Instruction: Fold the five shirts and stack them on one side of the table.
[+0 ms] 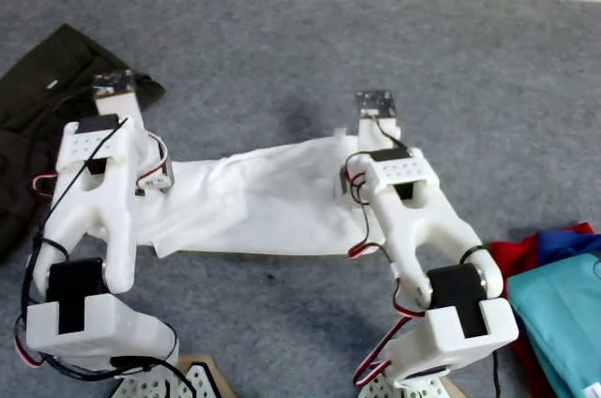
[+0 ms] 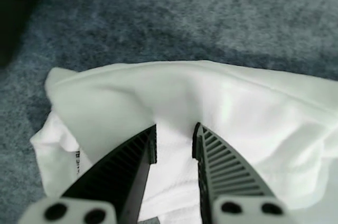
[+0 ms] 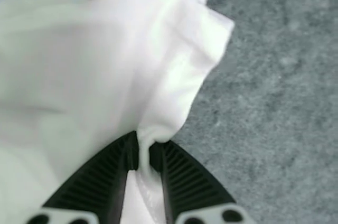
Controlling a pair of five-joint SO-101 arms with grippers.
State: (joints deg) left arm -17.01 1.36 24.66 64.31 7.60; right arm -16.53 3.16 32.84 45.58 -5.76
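While white shirt (image 1: 254,201) spans frame centre, left gripper (image 2: 174,142) sits part open at its left end, right gripper (image 3: 143,152) pinches right edge.

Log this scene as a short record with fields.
Held item: white fabric shirt, spread between both arms
Left gripper: part open at one end of it
Right gripper: pinching a fold at the other end
By left arm: dark crumpled shirt
By right arm: red shirt, blue shirt, teal shirt, piled
Surface: grey felt-like table
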